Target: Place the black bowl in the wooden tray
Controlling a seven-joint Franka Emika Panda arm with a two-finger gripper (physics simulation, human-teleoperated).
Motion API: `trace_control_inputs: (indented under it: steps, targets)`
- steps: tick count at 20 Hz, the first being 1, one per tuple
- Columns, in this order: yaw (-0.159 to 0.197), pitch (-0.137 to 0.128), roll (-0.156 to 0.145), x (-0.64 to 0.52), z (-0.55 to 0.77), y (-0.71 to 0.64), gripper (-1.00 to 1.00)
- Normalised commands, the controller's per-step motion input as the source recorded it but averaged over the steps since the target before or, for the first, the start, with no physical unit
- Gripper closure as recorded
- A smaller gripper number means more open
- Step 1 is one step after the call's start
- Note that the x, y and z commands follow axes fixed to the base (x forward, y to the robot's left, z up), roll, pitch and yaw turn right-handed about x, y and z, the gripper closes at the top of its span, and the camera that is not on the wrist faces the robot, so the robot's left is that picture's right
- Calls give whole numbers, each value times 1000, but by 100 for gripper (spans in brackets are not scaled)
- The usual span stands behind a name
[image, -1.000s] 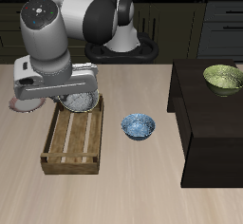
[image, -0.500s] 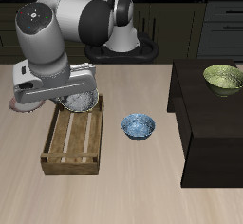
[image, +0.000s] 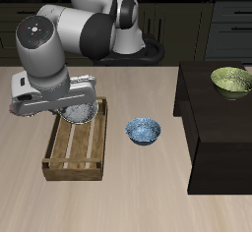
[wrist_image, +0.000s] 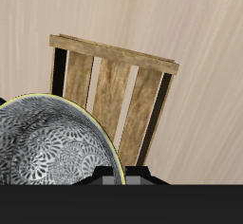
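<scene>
Item: black bowl, clamped at its rim in your jaws, hanging over the back end of the wooden tray. Change: your arm has carried it forward from the tray's back edge to above the slats. Implication: bowl probably positioned; lowering and release remain. Nearby: blue bowl on the surface.

Exterior: front, high; wrist: close, down; shared wooden tray

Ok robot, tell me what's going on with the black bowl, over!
Gripper shut on black bowl, carrying it. Bowl hangs over the back end of the wooden tray, not set down yet. Tray bare, nothing in the way.
</scene>
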Motion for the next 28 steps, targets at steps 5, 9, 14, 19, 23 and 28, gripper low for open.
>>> trace_control_inputs:
  steps: [5, 9, 14, 19, 23, 28]
  targets:
    - [23, 24, -4, 94, -208, -16, 100]
    - [12, 58, 0, 166, -267, -13, 100]
    - [44, 54, 2, 185, -296, 7, 100]
    - [6, 28, 10, -16, -76, 8, -100]
    - [36, 15, 66, -77, -38, 199, -100]
    - [19, -8, 27, -64, 27, 79, -100]
